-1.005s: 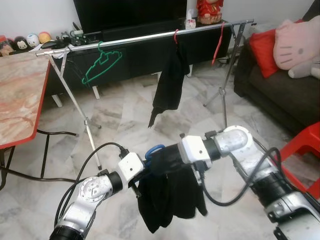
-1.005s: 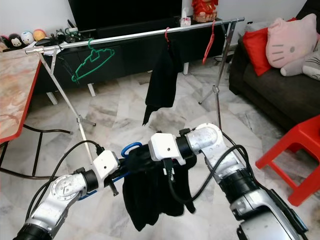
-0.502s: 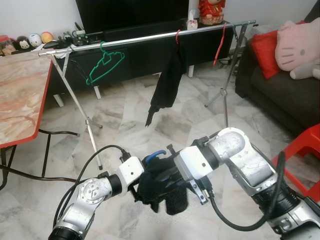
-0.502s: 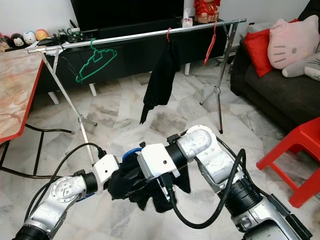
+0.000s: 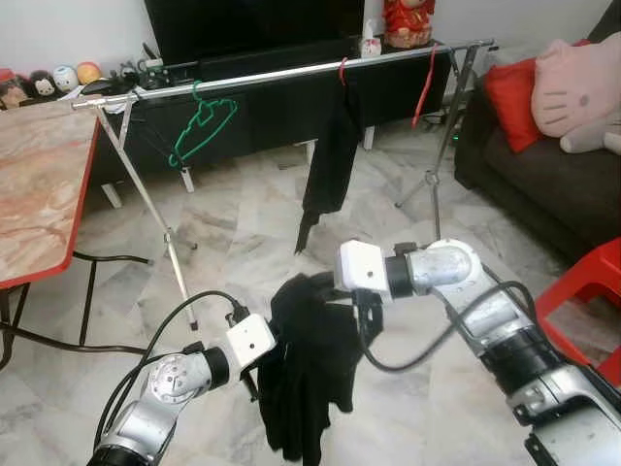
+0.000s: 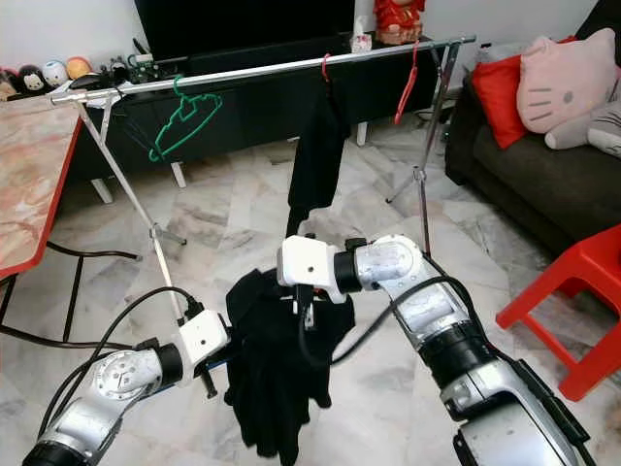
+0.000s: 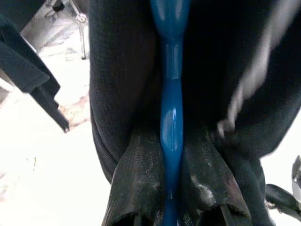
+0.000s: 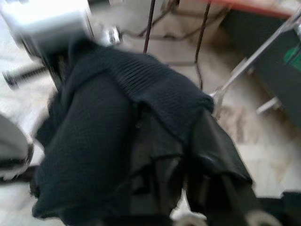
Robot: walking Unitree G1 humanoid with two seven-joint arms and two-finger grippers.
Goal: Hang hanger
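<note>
Marble floor, clothes rail (image 5: 291, 70) well ahead. Blue hanger (image 7: 171, 117) with black garment (image 5: 306, 369) clamped in left gripper (image 7: 171, 207) jaws, low. Right gripper (image 8: 188, 188) bunched in cloth, jaws: cannot tell. Carry step; next, probably walk closer, lift hook onto rail

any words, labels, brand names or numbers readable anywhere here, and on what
None can be read.
The small white box on the dark TV cabinet may carry print, but it is too small to read.
The white housing of the left gripper and of the right gripper, the black garment and the blue hanger show no lettering.
</note>
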